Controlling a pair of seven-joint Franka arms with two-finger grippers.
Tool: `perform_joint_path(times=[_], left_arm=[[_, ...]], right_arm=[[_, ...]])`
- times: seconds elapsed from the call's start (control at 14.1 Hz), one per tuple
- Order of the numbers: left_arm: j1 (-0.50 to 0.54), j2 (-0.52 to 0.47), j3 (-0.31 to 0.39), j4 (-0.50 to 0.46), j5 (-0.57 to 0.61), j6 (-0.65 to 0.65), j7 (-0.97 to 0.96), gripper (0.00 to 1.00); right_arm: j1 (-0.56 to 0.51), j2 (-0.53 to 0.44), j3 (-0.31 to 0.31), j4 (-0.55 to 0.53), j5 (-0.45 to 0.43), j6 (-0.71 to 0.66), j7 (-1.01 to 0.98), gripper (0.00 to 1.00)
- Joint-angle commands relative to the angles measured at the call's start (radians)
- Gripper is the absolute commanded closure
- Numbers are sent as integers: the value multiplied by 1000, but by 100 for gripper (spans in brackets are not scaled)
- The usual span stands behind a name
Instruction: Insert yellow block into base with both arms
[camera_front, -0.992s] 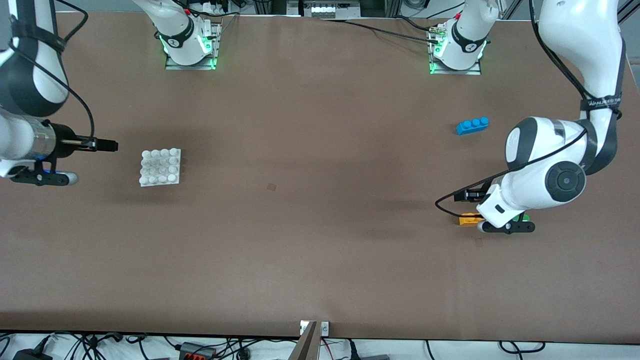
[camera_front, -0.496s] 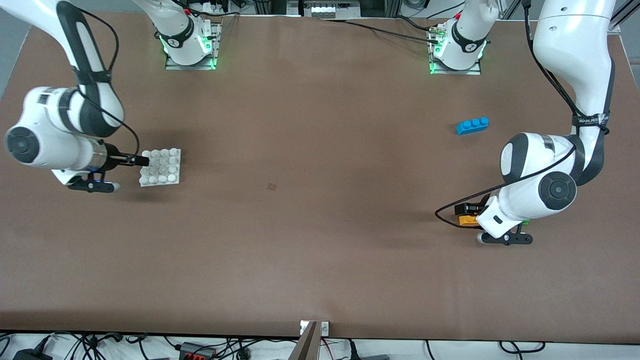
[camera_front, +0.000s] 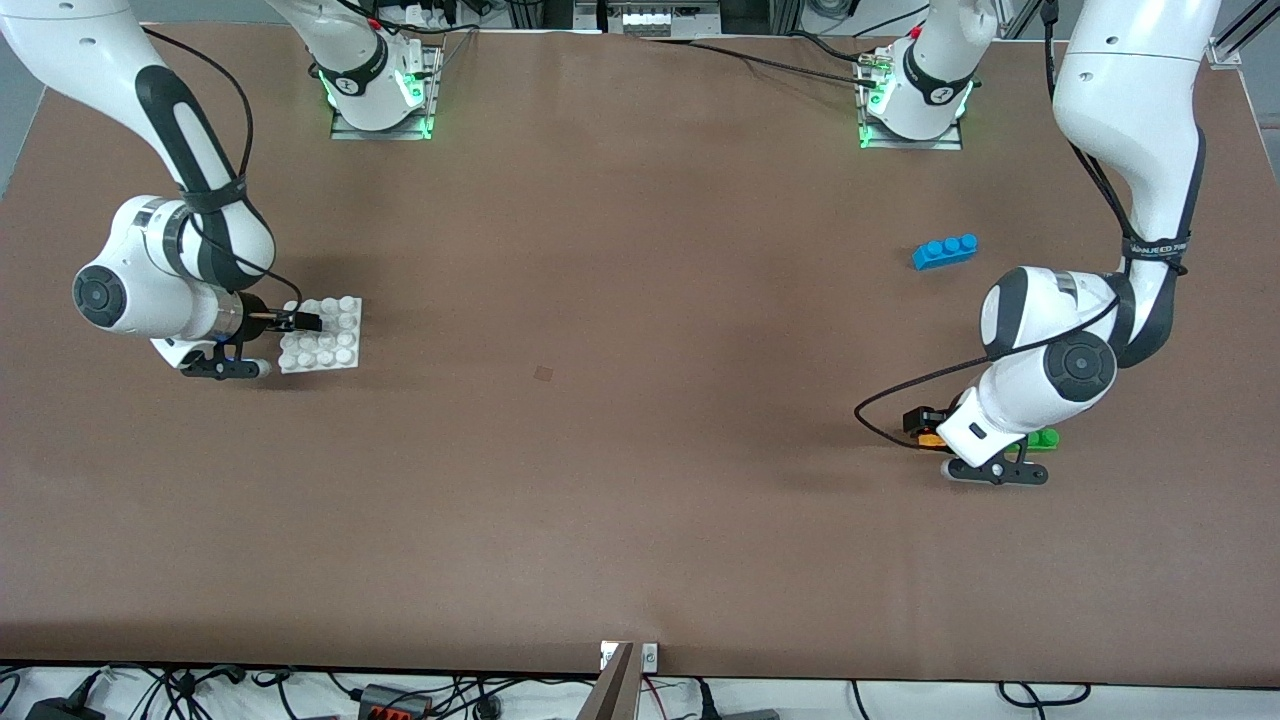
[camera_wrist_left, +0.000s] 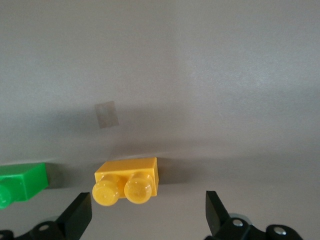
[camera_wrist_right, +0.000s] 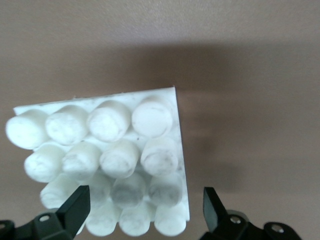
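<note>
Yellow block (camera_wrist_left: 128, 181) lies below left end effector's (camera_wrist_left: 145, 220) spread fingers.

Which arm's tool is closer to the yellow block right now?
Left. The left tool is open above the yellow block, fingers not yet down around it. The right tool is open over the base, at the right arm's end of the table.

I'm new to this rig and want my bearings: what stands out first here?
Each arm is over or near its own piece. The right gripper, fingers open, is over the white studded base at the right arm's end of the table. The left gripper, also open, hovers above the yellow block, with a green brick beside it and a blue three-stud brick farther from the front camera.
</note>
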Motion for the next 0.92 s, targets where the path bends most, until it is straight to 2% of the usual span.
perform_joint_path(times=[0.0, 0.21, 0.28, 0.42, 0.64, 0.85], left_arm=[[8, -32, 4, -41, 19, 27, 33, 0], [12, -26, 4, -44, 19, 47, 56, 0], [20, -23, 4, -44, 19, 53, 62, 0], [23, -15, 4, -44, 19, 58, 62, 0], [28, 0, 4, -47, 18, 61, 62, 0], [31, 17, 4, -49, 18, 86, 62, 0]], right_arm=[[-13, -3, 15, 5, 29, 5, -36, 0], [-13, -3, 15, 7, 31, 6, -36, 2], [-13, -3, 15, 7, 31, 6, -36, 17], [-11, -1, 15, 10, 31, 5, -34, 27], [-11, 3, 15, 10, 31, 5, -36, 34], [-8, 25, 17, 19, 31, 6, -34, 34]])
